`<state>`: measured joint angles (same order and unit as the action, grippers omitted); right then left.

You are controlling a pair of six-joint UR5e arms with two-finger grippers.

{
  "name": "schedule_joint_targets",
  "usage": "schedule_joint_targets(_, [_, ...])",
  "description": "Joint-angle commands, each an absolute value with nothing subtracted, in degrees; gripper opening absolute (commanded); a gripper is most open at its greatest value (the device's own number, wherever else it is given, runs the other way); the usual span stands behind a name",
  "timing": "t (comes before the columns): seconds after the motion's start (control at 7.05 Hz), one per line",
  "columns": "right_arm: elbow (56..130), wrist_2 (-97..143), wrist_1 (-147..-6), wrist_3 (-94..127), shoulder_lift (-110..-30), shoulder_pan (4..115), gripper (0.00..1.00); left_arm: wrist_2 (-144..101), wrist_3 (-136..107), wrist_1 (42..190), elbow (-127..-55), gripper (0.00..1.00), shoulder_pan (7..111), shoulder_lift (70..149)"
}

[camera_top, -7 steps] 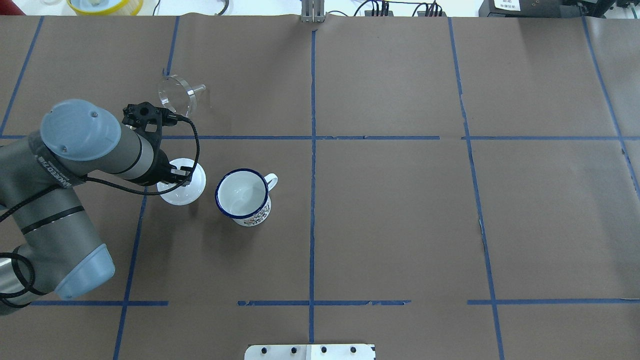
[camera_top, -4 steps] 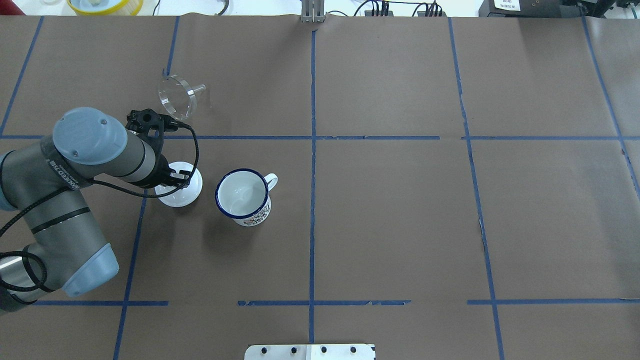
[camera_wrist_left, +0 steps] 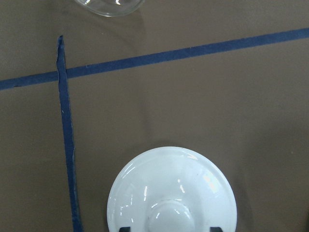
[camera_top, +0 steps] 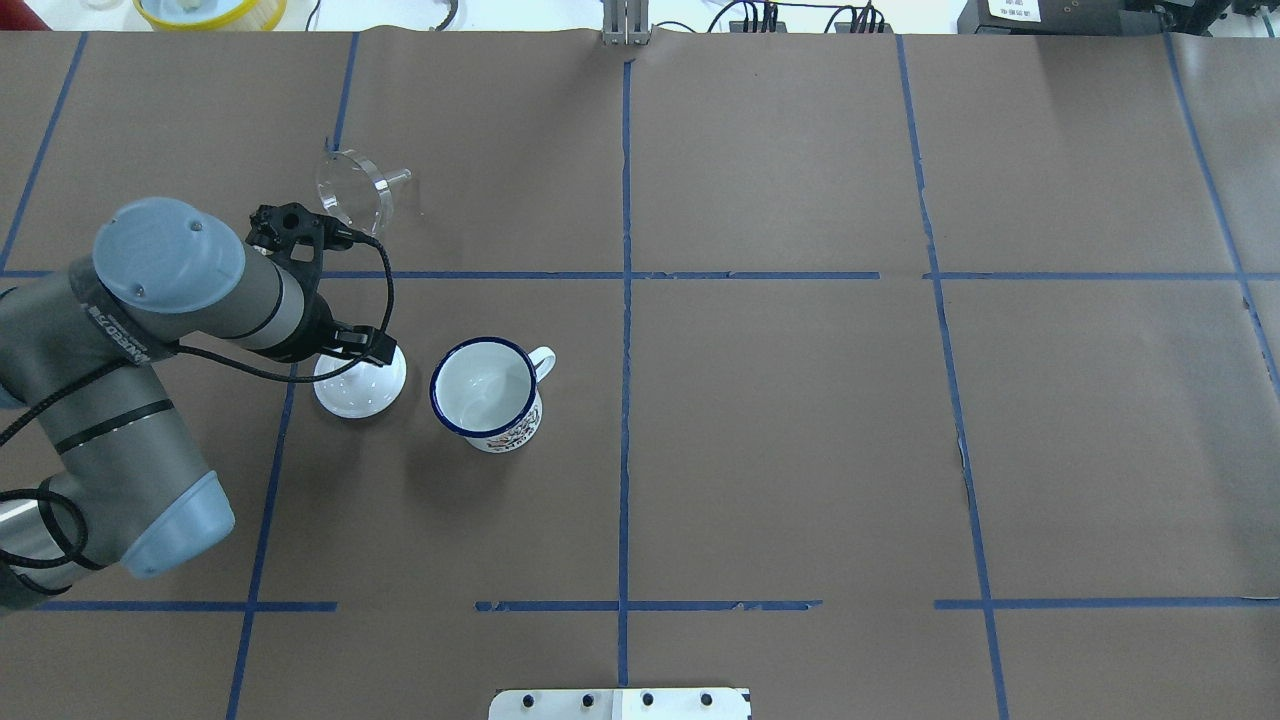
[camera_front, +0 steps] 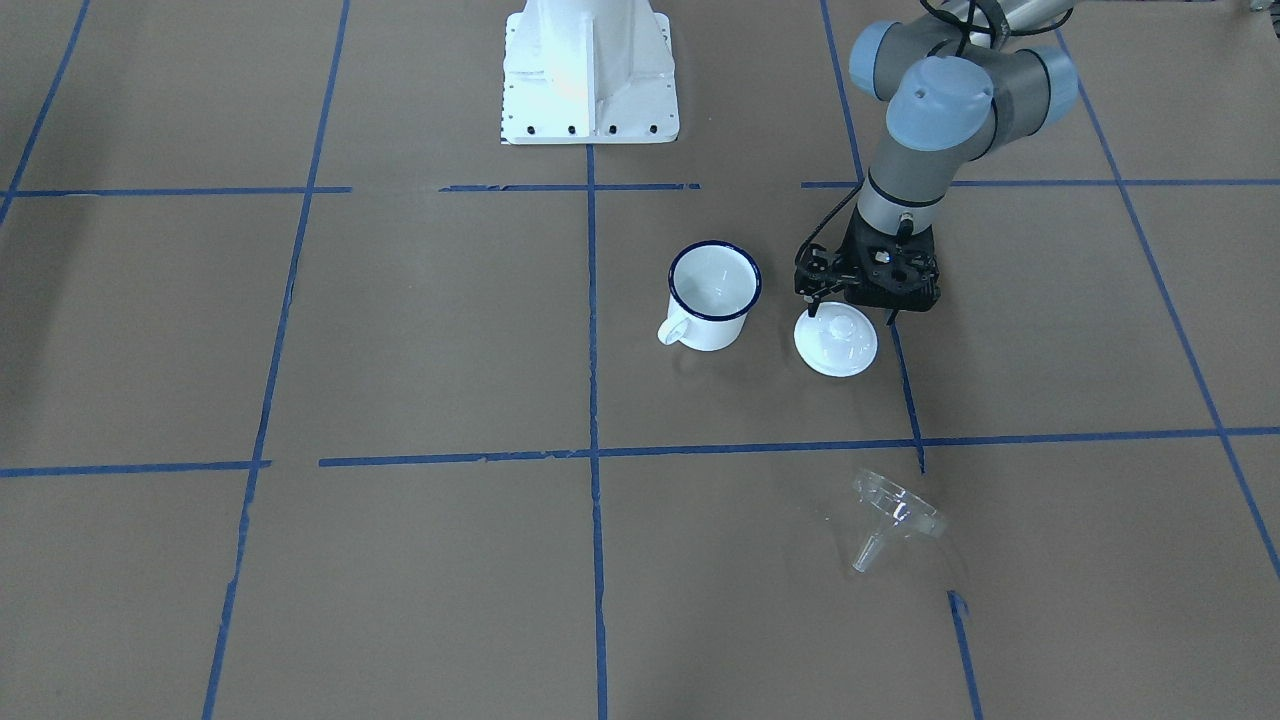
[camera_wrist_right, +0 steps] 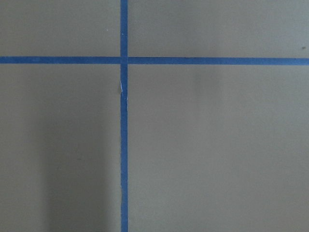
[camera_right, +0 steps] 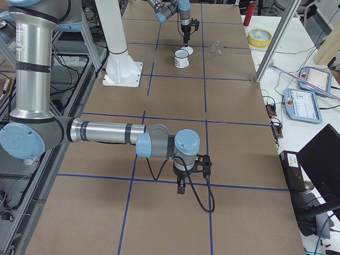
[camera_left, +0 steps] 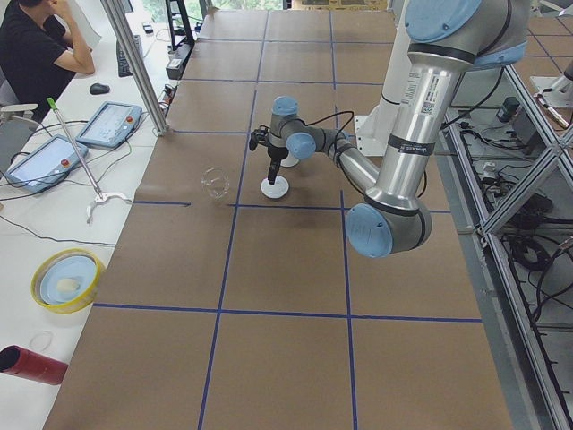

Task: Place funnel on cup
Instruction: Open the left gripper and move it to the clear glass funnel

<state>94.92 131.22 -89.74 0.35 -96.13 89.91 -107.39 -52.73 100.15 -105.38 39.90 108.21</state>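
Observation:
The clear funnel [camera_top: 355, 192] lies on its side on the brown table, spout to the right; it also shows in the front view [camera_front: 893, 515] and at the top edge of the left wrist view [camera_wrist_left: 108, 6]. The white cup [camera_top: 487, 392] with a blue rim stands upright and empty, also in the front view [camera_front: 713, 295]. My left gripper [camera_front: 852, 312] hangs just over a white lid [camera_top: 355, 393], between funnel and cup. In the left wrist view the gripper [camera_wrist_left: 171, 228] is open, its tips either side of the lid's knob. My right gripper [camera_right: 181, 188] is far off over bare table; it is wide open.
The white lid [camera_front: 836, 345] lies on the table left of the cup. Blue tape lines cross the brown paper. The robot's white base [camera_front: 588, 70] stands at the near edge. A yellow bowl [camera_top: 210, 10] sits beyond the far edge.
The lid under my left gripper has sunk slightly and shifted a little toward the robot. My left wrist dipped and came back. Funnel and cup have not moved.

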Motion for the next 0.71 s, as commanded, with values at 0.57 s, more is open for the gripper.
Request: schedule_joint_targets(0.57, [94.9, 131.2, -89.7, 0.4, -96.2, 89.9, 1.0, -102.0, -84.4, 135.7, -85.8, 1.0, 47.3, 112.4])
